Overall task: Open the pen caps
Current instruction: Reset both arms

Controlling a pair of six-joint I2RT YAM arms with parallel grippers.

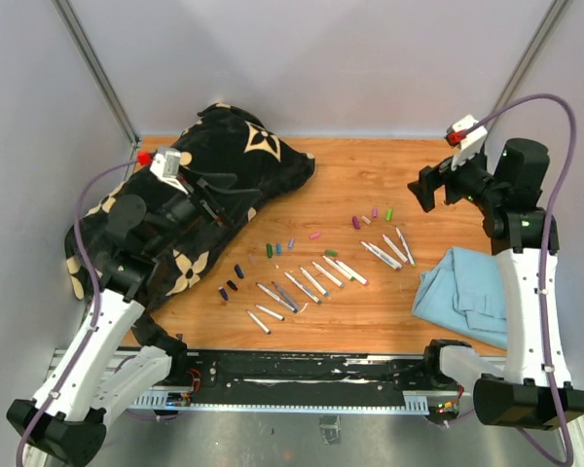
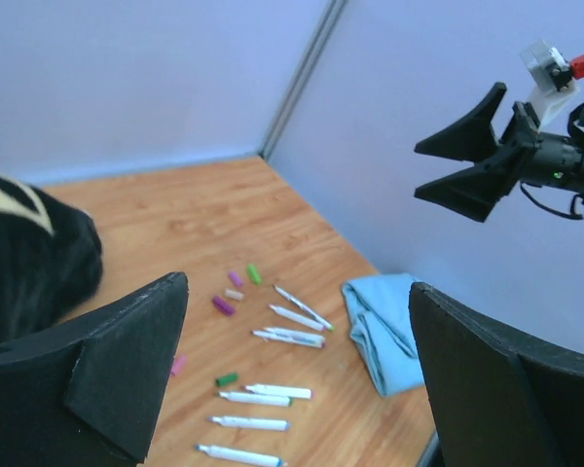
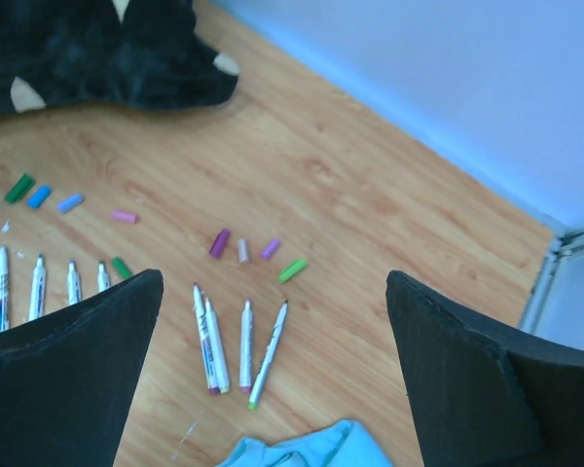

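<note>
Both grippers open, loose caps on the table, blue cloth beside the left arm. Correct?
No: the blue cloth lies beside the right arm, not the left, per the top external view. Left gripper and right gripper open, caps loose, as stated.

The pen caps (image 1: 356, 223) lie loose behind the markers (image 1: 316, 280), bag (image 1: 224, 165) to their left, cloth (image 1: 462, 287) right
</note>
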